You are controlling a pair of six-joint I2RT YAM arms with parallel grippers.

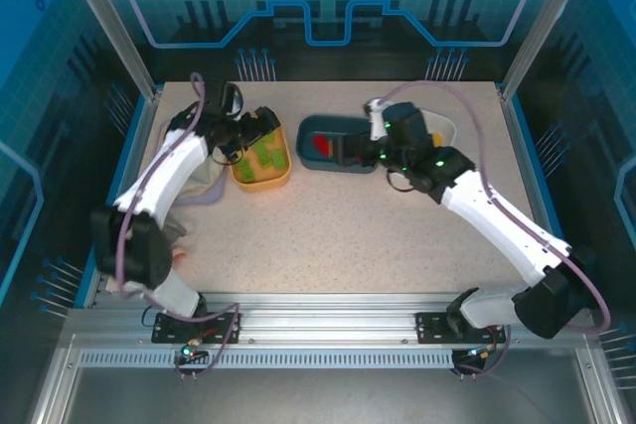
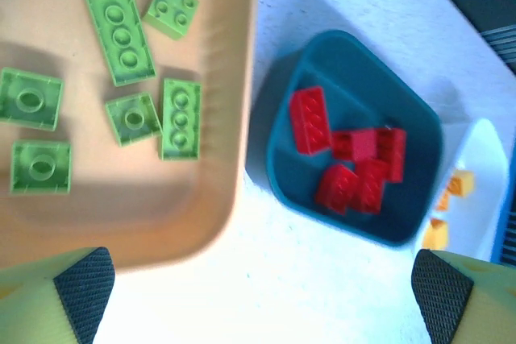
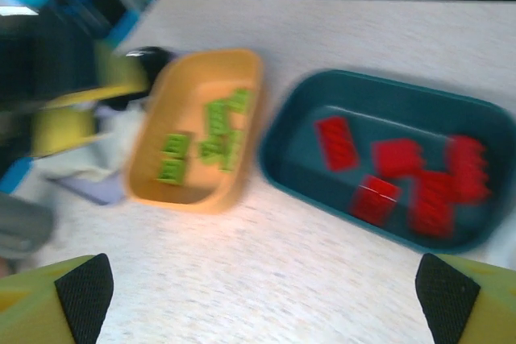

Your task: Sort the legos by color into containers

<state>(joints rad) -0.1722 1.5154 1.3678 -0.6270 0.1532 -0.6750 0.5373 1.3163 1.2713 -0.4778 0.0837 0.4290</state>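
Left arm point(image 1: 164, 176) and right arm point(image 1: 497, 220) both reach forward, angled inward, jaws spread wide, holding nothing.

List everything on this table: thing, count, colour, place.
green Lego bricks: six, lime green, in the yellow-orange tub.
red Lego bricks: about five, red, in the teal tub.
orange-yellow Lego bricks: about three visible, in the white tub.
yellow-orange tub: one, left of the teal tub.
teal tub: one, dark teal, between the other two.
white tub: one, white, right of the teal tub.
pale item: one, whitish-lavender, left of the yellow-orange tub; identity unclear.
table: one, speckled beige.
left gripper: open, yellow fingers, black pads.
right gripper: open, same colours.
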